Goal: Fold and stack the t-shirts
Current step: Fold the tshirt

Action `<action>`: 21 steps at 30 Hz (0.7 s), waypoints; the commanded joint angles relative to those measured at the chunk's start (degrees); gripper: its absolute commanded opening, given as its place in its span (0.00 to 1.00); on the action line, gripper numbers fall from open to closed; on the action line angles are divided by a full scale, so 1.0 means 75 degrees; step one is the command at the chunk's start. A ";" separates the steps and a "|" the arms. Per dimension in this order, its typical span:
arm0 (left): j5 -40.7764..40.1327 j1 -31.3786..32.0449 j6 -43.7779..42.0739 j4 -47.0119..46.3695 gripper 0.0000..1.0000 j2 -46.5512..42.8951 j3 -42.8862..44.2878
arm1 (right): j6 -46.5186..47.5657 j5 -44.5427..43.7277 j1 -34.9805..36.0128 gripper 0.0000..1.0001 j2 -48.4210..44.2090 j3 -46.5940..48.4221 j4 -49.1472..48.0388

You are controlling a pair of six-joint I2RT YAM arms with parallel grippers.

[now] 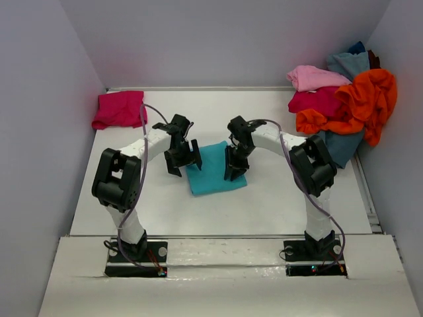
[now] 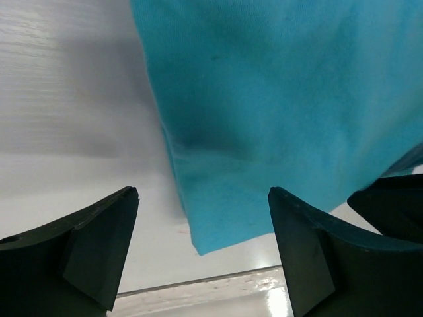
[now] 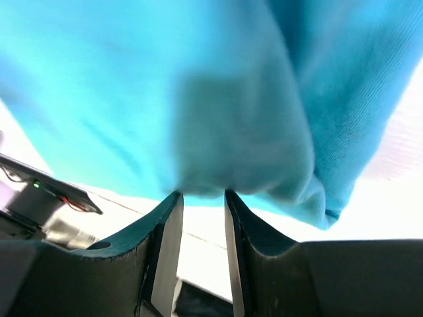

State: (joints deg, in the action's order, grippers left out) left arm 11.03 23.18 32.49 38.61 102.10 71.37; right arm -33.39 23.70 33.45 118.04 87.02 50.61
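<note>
Turquoise t-shirt (image 1: 213, 172), soft knit, folded to a rough rectangle, mid white table (image 1: 277, 201); left gripper (image 1: 183, 165) released, jaws wide, beside its left edge; right gripper (image 1: 232, 173) part open, empty, just over its right part

Cloth and plastic
Matt knit cloth: turquoise t-shirt (image 1: 215, 170); smooth, faintly glossy: desk (image 1: 264, 205); matt black plastic: left claw (image 2: 203, 195).

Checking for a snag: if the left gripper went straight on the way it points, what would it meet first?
Probably the edge of the turquoise t-shirt, lying ahead of the left gripper between its open jaws, though depth is unclear.
</note>
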 commanded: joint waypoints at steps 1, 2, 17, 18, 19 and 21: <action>0.1037 -0.0079 0.0472 -0.1079 0.91 -0.0628 -0.0643 | 0.0291 -0.0500 0.0051 0.37 -0.0470 0.0865 0.0178; 0.1165 -0.0079 0.0542 -0.1209 0.92 -0.0688 -0.0750 | 0.0338 -0.0512 0.0051 0.37 -0.0446 0.0912 0.0213; 0.1144 -0.0302 0.1152 -0.2008 0.93 -0.1215 -0.1876 | 0.0736 -0.0746 0.0051 0.37 -0.0293 0.0889 -0.0056; 0.1131 -0.0371 0.1164 -0.1984 0.93 -0.1216 -0.1899 | 0.0795 -0.0816 0.0051 0.37 -0.0270 0.0901 -0.0173; 0.1131 -0.0372 0.1164 -0.1984 0.93 -0.1250 -0.1934 | 0.0807 -0.0910 0.0051 0.37 -0.0177 0.0959 -0.0209; 0.1084 -0.0372 0.1187 -0.1961 0.93 -0.1262 -0.2016 | 0.0854 -0.1168 0.0051 0.37 -0.0036 0.1216 -0.0279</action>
State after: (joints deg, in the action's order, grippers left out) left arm 20.10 20.86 40.84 23.59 95.68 57.47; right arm -28.86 18.72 33.45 116.73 92.88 51.35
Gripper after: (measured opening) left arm 0.925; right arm 0.371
